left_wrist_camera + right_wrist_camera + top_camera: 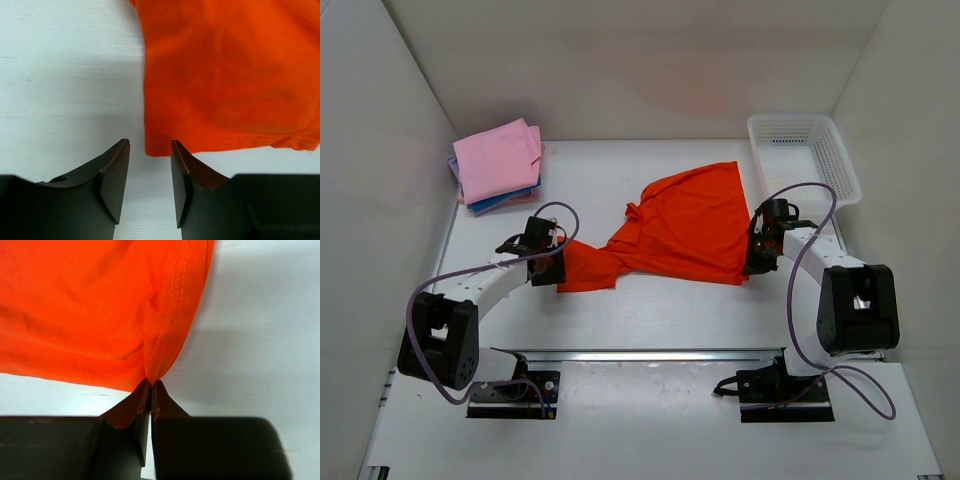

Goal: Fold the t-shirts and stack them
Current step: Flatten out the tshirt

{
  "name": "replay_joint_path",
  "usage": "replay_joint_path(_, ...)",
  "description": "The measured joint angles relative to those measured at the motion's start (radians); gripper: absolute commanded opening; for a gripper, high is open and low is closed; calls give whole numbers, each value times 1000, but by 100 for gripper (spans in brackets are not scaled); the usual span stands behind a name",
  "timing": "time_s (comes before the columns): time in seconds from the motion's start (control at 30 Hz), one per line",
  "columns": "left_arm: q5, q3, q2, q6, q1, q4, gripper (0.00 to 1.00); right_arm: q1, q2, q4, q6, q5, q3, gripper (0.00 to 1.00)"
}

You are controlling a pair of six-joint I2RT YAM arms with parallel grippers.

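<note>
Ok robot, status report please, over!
Left gripper open, just short of a corner of the orange t-shirt. Right gripper shut on its hem. Shirt crumpled, unfolded. Nothing in the way.

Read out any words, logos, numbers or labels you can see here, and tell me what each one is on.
No readable text in any view. The orange t-shirt is plain, the folded shirts show no print, and the white basket, left arm and right arm carry no legible marking.

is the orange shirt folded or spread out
Spread out, not folded: the orange shirt lies open and rumpled on the table, its corner pinched by the right gripper.
</note>
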Motion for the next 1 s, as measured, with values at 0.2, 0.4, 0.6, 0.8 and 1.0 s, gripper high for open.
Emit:
replay_joint_path(0.2, -50, -9, 92, -13, -39, 35, 60, 0, -25, 17, 8, -27, -36, 0)
replay_joint_path(0.4, -66, 90, 194, -15, -122, 15, 0, 1, -31, 18, 11, -35, -36, 0)
replay_joint_path(0.6, -4, 137, 209, 10, -103, -56, 0, 0, -113, -3, 12, -64, -35, 0)
replay_joint_path(0.8, 105, 414, -37, -10, 6, -249, 0, -10, -399, -36, 72, -157, 67, 0)
replay_joint_path(1.0, 119, 917, -306, -92, 41, -213, 0, -88, -748, 65, 180, -211, 253, 0)
